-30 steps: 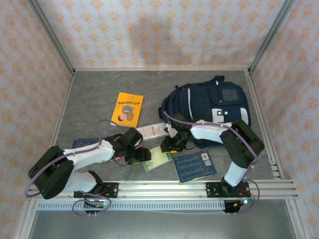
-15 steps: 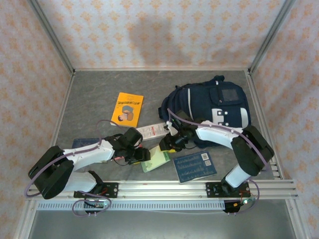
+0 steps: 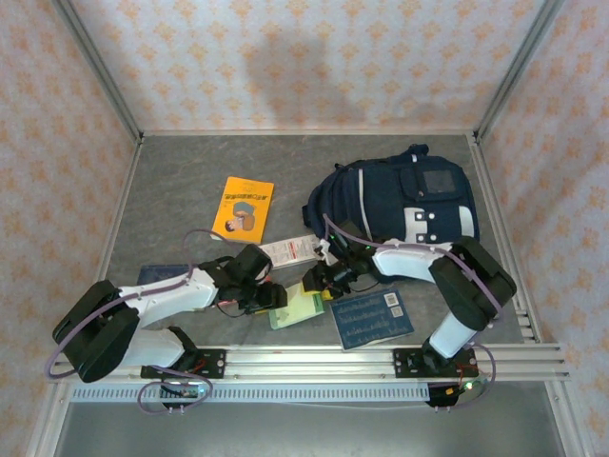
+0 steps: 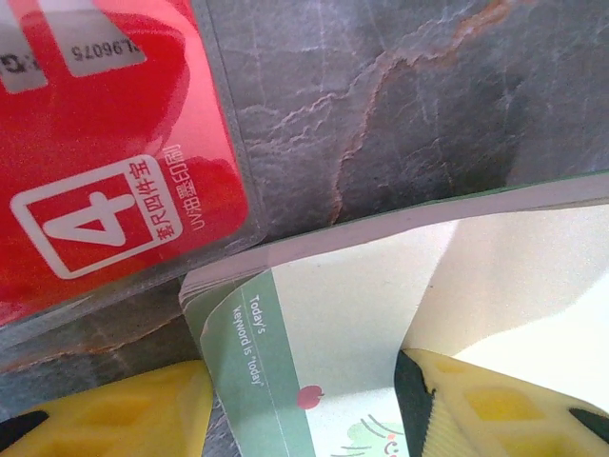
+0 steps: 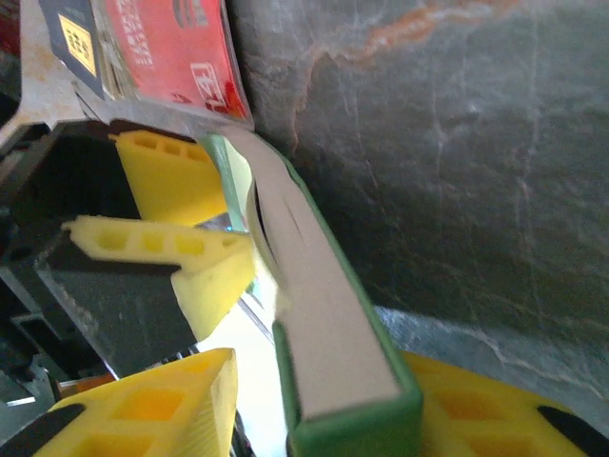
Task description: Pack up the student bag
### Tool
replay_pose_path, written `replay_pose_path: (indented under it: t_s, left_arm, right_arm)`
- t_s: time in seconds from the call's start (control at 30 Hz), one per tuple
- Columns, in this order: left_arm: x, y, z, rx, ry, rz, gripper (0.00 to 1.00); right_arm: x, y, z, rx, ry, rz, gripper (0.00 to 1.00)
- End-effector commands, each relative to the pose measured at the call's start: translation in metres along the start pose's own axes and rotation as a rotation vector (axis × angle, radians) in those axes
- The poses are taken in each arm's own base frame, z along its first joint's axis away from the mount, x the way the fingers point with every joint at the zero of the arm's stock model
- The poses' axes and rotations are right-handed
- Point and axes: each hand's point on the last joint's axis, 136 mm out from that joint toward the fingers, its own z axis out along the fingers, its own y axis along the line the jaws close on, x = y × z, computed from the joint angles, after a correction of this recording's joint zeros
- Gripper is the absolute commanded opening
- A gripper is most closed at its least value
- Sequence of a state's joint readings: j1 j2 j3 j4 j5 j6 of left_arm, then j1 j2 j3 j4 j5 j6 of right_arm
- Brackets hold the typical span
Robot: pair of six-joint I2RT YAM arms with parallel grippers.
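The student bag [image 3: 400,202], navy with white patches, lies at the back right of the table. A green-edged notebook [image 3: 303,307] lies in front of it, between both grippers. My left gripper [image 3: 274,297] stands part open around its left edge. In the left wrist view the cover [image 4: 324,333] shows between the yellow fingers [image 4: 114,414], which stand wide apart. My right gripper [image 3: 319,283] straddles the notebook's upper right corner [image 5: 333,333]. One finger [image 5: 485,409] rests against the green cover and a gap shows at the other, so these jaws stand open.
A red-and-white packet [image 3: 290,250] lies just beyond the notebook. A blue book [image 3: 373,319] lies to the notebook's right by the front rail. An orange book [image 3: 244,209] sits farther back on the left. A dark flat item [image 3: 162,274] lies under the left arm.
My right gripper has slid a little left and toward the front, onto the notebook's corner, and its elbow has shifted. The left arm has stayed put.
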State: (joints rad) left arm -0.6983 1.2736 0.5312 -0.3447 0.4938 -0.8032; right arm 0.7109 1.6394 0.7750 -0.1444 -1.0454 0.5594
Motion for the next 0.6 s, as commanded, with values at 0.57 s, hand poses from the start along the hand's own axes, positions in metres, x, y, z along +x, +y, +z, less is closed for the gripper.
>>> replay_pose_path:
  t_s: [0.57]
  left_arm:
    - [0.001,-0.013,-0.097,0.276,-0.186,-0.058,0.88]
  right_arm:
    - [-0.012,0.097,-0.076,-0.158,-0.142,-0.203,0.14]
